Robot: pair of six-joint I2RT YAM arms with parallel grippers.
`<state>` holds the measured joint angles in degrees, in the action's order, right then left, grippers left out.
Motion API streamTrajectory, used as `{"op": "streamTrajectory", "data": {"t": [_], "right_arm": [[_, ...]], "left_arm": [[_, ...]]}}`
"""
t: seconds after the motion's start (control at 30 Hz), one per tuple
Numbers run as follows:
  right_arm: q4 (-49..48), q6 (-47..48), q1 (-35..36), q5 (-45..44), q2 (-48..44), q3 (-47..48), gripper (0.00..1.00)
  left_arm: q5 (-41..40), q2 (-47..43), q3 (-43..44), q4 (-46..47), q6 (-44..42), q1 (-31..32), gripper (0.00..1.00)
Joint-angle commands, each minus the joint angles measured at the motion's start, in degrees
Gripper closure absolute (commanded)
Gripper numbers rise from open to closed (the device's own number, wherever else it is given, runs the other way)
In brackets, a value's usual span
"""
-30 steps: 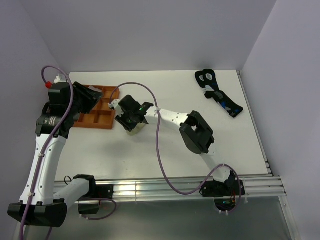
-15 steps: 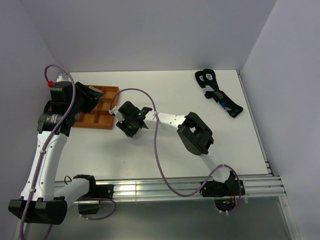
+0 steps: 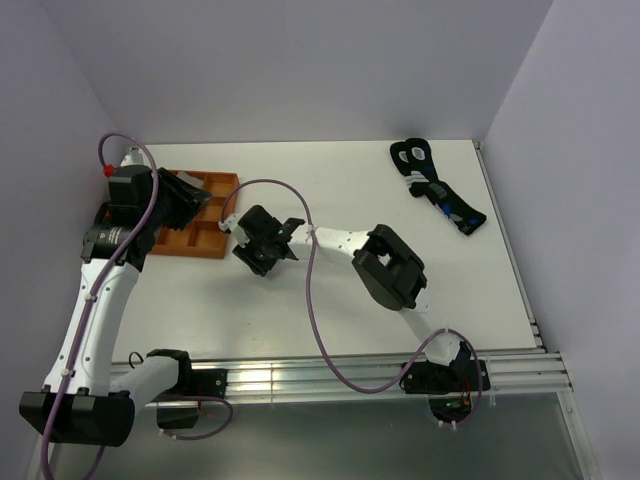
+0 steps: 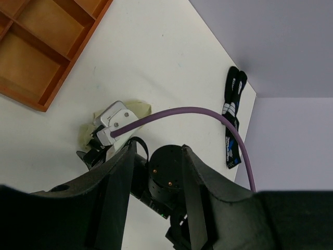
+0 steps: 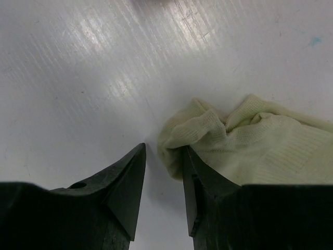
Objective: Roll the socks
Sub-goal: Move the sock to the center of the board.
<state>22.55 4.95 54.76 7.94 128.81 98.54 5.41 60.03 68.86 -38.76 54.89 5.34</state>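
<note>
The right pincer (image 5: 164, 148) is spread low over the tabletop (image 5: 78, 67) with the cream sock (image 5: 260, 146) bunched against one finger (left pincer (image 4: 157, 147) spread too, holding nothing), so I'd nudge deeper before pinching.

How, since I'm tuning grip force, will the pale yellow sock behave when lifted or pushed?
Probably floppy: the sock lies crumpled in soft folds on the table, so it should sag from any pinch. Likely light, being thin knit. Pushed by the right gripper, it would probably bunch up rather than slide or roll.
</note>
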Motion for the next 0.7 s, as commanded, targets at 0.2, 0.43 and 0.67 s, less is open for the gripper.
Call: {"op": "streamTrajectory", "data": {"t": [0.2,0.43,0.67], "right_arm": [[0.0,0.9,0.3,4.3,2.8,-1.9,0.65],[14.7,11.7,0.3,14.5,2.5,-1.5,0.79],[36.8,27.5,-4.4,29.4,-1.1,-4.7,0.81]], "left_arm": [[2.8,0.2,-4.8,6.9,-3.9,-0.1,0.53],[3.6,-7.3,-19.9,21.0,-2.4,0.1,0.55],[1.3,-16.6,-36.4,35.7,-0.7,2.2,0.57]]}}
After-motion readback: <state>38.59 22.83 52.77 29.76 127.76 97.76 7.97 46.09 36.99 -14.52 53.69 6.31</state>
